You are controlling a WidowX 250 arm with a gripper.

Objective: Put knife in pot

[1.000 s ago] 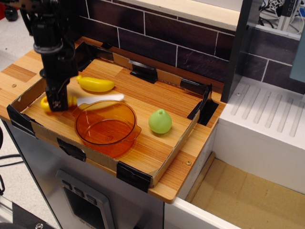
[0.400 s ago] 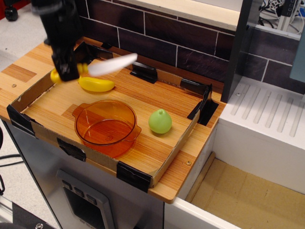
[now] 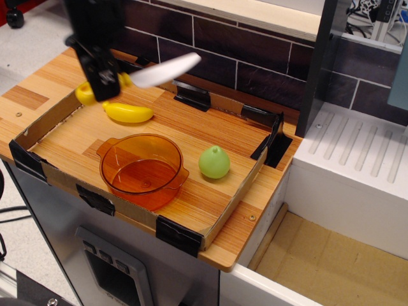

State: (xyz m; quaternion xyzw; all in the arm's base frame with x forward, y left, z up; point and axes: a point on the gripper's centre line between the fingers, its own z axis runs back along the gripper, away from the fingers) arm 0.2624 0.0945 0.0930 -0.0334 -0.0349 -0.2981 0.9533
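Single view, from the front and above: gripper (image 3: 105,80) clenched on the yellow handle of the knife (image 3: 164,70), holding it in the air over the back left of the tray (image 3: 217,224); white blade points right and slightly up, above the yellow banana (image 3: 129,113); pot (image 3: 141,169) sits empty on the tray floor near the front wall, well below and apart from the knife; green pear-like fruit (image 3: 214,162) just right of the pot, not touching it
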